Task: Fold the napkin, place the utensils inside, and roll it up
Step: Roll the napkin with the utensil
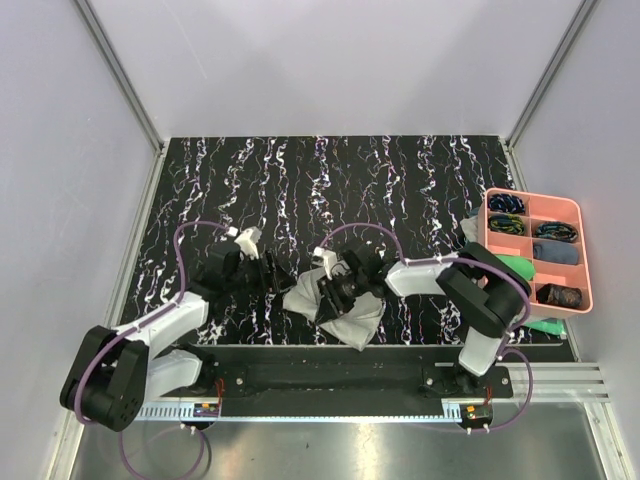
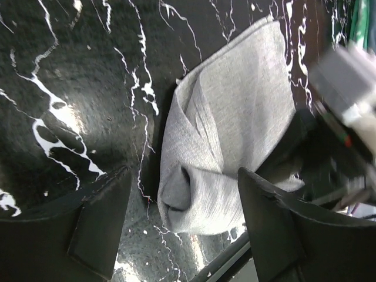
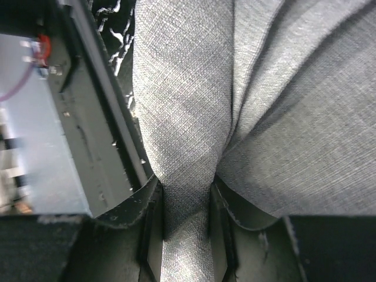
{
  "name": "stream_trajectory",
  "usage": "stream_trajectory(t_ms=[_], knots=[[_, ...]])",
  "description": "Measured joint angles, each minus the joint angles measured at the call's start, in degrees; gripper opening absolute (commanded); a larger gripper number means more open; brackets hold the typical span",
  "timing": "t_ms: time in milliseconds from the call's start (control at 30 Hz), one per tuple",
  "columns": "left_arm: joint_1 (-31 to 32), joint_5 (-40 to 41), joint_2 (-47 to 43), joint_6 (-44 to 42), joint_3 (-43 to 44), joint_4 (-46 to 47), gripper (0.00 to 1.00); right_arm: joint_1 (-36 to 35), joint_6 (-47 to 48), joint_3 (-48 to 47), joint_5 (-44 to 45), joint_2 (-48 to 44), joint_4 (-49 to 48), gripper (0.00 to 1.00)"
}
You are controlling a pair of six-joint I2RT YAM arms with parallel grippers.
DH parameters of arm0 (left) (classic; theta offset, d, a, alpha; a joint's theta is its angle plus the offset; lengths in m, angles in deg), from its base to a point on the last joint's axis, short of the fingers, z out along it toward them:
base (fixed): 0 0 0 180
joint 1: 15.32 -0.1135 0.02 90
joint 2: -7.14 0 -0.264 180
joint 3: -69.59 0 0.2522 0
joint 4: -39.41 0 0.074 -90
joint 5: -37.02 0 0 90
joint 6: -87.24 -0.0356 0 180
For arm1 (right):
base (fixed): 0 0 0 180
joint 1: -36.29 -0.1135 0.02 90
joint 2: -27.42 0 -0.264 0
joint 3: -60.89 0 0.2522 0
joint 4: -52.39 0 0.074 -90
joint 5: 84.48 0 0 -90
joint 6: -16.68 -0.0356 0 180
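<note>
On the black marbled table (image 1: 400, 180), the thin light grey cloth napkin (image 1: 357, 325) is lying bunched at lower centre, its length running diagonally. The right gripper (image 3: 185, 205) is pinching one fold. The left gripper (image 2: 183, 220), jaws apart, is hovering just left of it.

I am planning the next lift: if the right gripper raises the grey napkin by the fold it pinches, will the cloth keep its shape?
Likely not: the napkin lies in soft creases and squeezes thin inside the right gripper, so it seems floppy. The weave looks thin, so probably light. Its loose folds may sag open when lifted.
</note>
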Motion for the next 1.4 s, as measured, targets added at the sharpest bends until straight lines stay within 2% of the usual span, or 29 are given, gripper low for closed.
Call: stream_trajectory(t_ms=[200,367,500,600,633,733,900,1033,1200,1267,1400], knots=[[0.5,-2.6,0.0,0.6,-2.9,6.4,0.68,5.3,-3.9,0.1,-11.7,5.4,-5.0,0.20],[2.0,-3.1,3.4,0.9,-3.1,11.8,0.63,7.9,-5.8,0.1,-16.8,8.2,-7.1,0.20],[3.3,-3.2,9.0,1.6,-3.1,15.2,0.51,9.2,-7.2,-0.3,-20.6,10.6,-8.8,0.20],[4.0,-3.2,12.1,1.9,-3.1,16.2,0.35,9.9,-8.0,-0.6,-22.4,11.9,-9.4,0.21],[4.2,-3.2,13.0,1.9,-3.1,16.7,0.24,10.0,-8.2,-0.8,-22.9,12.2,-9.6,0.23],[4.7,-3.2,15.2,2.0,-3.0,17.9,0.01,10.3,-8.9,-0.9,-23.4,12.5,-9.7,0.31],[5.1,-3.9,19.8,2.5,-0.5,18.6,0.00,10.9,-9.3,-1.1,-22.9,12.0,-7.7,0.50],[5.2,-4.6,22.6,2.6,2.2,18.1,0.00,11.0,-6.9,-2.8,-17.7,7.7,0.0,0.58],[5.2,-5.0,24.0,2.1,5.0,14.8,0.00,10.3,-2.3,-6.0,-4.9,-1.6,10.4,0.64],[5.2,-5.1,24.5,1.9,6.1,13.3,0.00,7.5,-0.3,-7.3,3.0,-5.7,13.4,0.65],[5.2,-5.3,24.9,1.9,7.2,11.5,0.00,-4.1,3.5,-9.0,20.0,-11.0,15.5,0.66]])
